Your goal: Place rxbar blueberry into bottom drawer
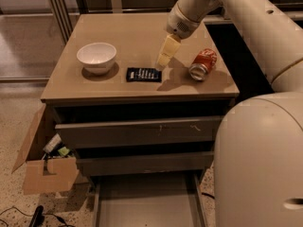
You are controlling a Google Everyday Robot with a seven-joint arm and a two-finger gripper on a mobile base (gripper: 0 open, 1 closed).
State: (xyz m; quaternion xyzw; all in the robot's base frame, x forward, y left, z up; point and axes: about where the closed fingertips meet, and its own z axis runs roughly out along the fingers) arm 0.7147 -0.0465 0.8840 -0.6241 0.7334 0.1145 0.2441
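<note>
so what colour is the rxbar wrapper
The rxbar blueberry is dark navy-black with white lettering (camera view); the gripper hovers over its right end.

The arm [246, 13] is a thick, smooth, off-white tube with rounded joints and small dark dots on its shell. A bulky white casing [260, 164] fills the lower right. The pale yellow gripper [163, 60] hangs just over the cabinet top [118, 86].

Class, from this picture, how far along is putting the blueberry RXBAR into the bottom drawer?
Done: the bottom drawer stands pulled out. In hand: the gripper hangs close beside the rxbar blueberry, not holding it. Left: grasp, carry down, release in the drawer.
</note>
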